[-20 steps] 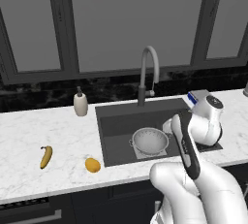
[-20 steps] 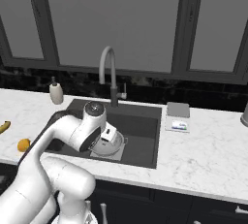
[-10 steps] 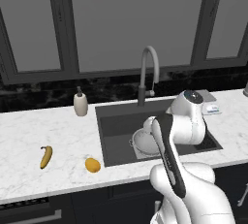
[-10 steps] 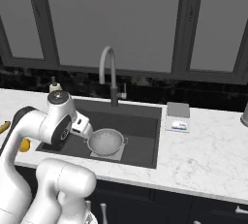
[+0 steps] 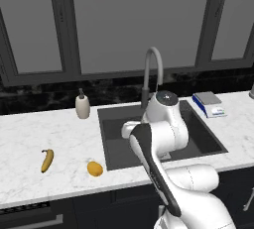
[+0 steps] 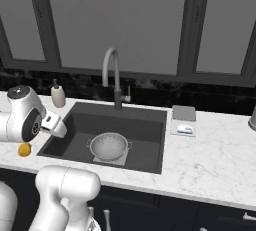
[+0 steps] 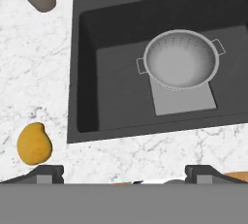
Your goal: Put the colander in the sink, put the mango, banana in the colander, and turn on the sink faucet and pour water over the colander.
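White marble table (image 5: 34,129). Beige soap dispenser (image 5: 82,106) upright on it at the back wall. Small scale (image 6: 184,121) on it. Dark windows (image 6: 115,20) above black backsplash (image 5: 39,96).

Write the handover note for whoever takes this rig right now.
Gripper: open, holding nothing, high above the left part of the sink, near its front.
Round perforated silver-grey metal colander: upright in the dark grey recessed sink, on the lighter square, empty.
Small oval orange-yellow mango and slim curved yellow banana: on the white marble counter, left of the sink.
Tall grey gooseneck faucet: no water visible.
Done: colander placed.
Left: both fruits, then water.
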You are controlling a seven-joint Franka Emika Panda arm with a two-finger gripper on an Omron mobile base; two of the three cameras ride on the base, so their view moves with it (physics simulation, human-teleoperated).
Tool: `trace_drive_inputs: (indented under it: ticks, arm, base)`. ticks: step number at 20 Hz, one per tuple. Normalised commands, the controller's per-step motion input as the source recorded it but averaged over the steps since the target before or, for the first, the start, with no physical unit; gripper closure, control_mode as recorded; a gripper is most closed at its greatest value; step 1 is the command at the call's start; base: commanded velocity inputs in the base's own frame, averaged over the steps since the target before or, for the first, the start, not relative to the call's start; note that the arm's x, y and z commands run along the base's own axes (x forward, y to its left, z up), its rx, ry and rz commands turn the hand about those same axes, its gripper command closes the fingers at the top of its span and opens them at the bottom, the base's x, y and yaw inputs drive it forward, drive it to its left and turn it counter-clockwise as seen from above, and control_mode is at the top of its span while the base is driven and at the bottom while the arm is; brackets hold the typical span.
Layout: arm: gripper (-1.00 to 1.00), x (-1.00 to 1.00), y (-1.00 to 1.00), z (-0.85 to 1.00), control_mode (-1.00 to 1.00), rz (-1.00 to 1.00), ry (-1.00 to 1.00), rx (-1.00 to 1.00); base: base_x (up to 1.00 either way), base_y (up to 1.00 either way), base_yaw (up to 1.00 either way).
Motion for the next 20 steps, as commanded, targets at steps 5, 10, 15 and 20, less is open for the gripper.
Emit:
trace_drive_inputs:
  ticks: [5, 10, 15, 20]
  arm:
    - [-1.0, -0.27, 0.74, 0.03, -1.0, 0.0, 0.05, -0.03]
    - [-1.0, -0.06, 0.72, -0.13, -1.0, 0.1, 0.04, 0.0]
    - [-1.0, 0.08, 0.56, -0.32, -1.0, 0.19, 0.12, 0.0]
    - [-1.0, 0.24, 0.3, -0.28, -1.0, 0.21, 0.2, 0.0]
  base:
    - [0.0, 0.0, 0.0]
    - [0.0, 0.0, 0.0]
    - [0.0, 0.0, 0.0]
    - [0.0, 0.0, 0.0]
